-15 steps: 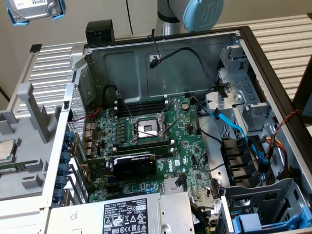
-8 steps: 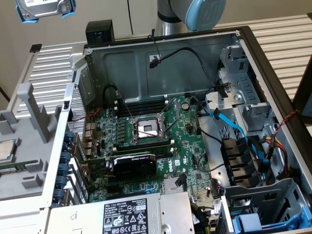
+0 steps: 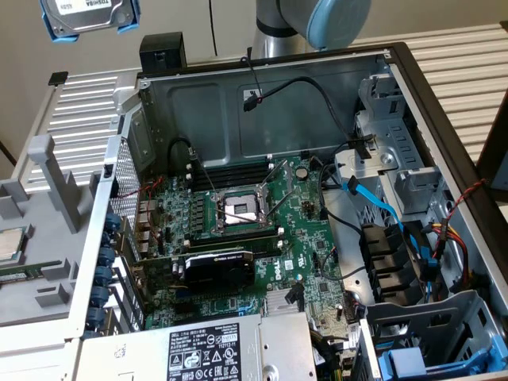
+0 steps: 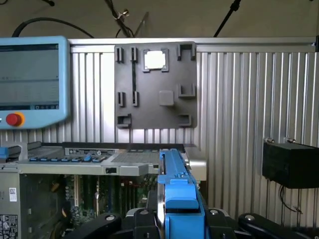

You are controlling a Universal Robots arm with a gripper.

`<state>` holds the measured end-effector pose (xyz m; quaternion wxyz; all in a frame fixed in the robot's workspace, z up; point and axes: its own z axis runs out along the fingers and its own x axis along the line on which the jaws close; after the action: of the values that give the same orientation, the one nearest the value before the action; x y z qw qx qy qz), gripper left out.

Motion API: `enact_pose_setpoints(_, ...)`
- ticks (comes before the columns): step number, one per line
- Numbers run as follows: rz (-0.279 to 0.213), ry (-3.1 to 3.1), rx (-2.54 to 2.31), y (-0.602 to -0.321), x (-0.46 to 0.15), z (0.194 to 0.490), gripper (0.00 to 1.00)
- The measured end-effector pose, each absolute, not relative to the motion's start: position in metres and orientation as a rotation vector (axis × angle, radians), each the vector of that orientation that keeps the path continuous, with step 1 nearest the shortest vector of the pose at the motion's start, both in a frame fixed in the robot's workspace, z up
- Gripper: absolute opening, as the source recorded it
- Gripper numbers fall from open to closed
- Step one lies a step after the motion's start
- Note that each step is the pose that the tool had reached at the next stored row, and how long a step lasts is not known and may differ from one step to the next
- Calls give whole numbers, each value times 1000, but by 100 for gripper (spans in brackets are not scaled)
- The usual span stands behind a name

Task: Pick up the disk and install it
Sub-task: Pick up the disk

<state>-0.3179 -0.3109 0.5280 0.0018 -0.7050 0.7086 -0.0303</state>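
- Exterior view. We see the disk (image 3: 86, 16) at the upper left of the frame, cut by the top edge. Its white label faces us, its blue carrier shows at both ends, and it hangs clear of everything below it.
- The open computer case (image 3: 262, 79) lies at the centre of the frame. Inside it we note the motherboard (image 3: 309, 238) with its bare processor socket (image 3: 238, 210).
- At the lower right, a second blue carrier (image 3: 413, 361) sits in the drive bays, well apart from the disk.
- The robot arm (image 3: 317, 24) stands at the top centre, behind the case. A grey fixture tray (image 3: 48, 206) at the exterior view's left carries a square processor chip (image 3: 6, 244). All of this rests on the ribbed bench (image 3: 460, 55).
- Wrist view. The pincer (image 4: 179, 221) pinches the disk (image 4: 174, 174), which we see edge-on. Its dark fingers (image 4: 142, 219) press on either side of the blue carrier.
- Beyond the disk we make out the case (image 4: 75, 164), the fixture tray (image 4: 154, 99) with the chip (image 4: 154, 59), a light-blue teach pendant (image 4: 30, 79) and a black box (image 4: 289, 164).
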Motion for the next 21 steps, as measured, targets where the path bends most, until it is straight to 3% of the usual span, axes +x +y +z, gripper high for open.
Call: enact_pose_setpoints(21, -88, 2222, -2210, -353, -249, 528, 37)
